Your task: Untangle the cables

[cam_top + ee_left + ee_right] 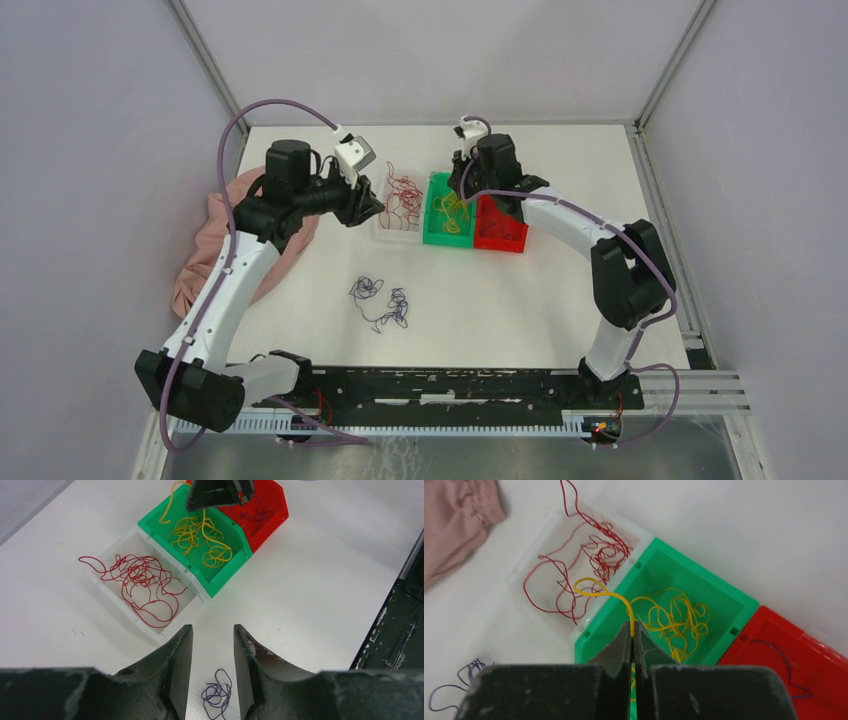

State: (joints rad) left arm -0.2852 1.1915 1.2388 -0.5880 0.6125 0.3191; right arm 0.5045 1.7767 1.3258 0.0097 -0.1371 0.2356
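Note:
The cables lie sorted by colour. Dark red ones (142,582) fill a clear bin (384,225), and yellow ones (674,615) fill the green bin (432,238). A purple strand (784,665) lies in the red bin (500,238). More purple cables (383,300) sit loose on the white table. My right gripper (633,625) hangs over the green bin, shut on a yellow cable that loops up to the left. My left gripper (213,628) hovers beside the clear bin, open with nothing between its fingers; a purple curl (217,692) lies on the table far beneath it.
A pink cloth (230,250) is bunched at the table's left edge under the left arm. The black rail (450,385) with both arm bases runs along the near edge. Grey walls and metal posts enclose the table.

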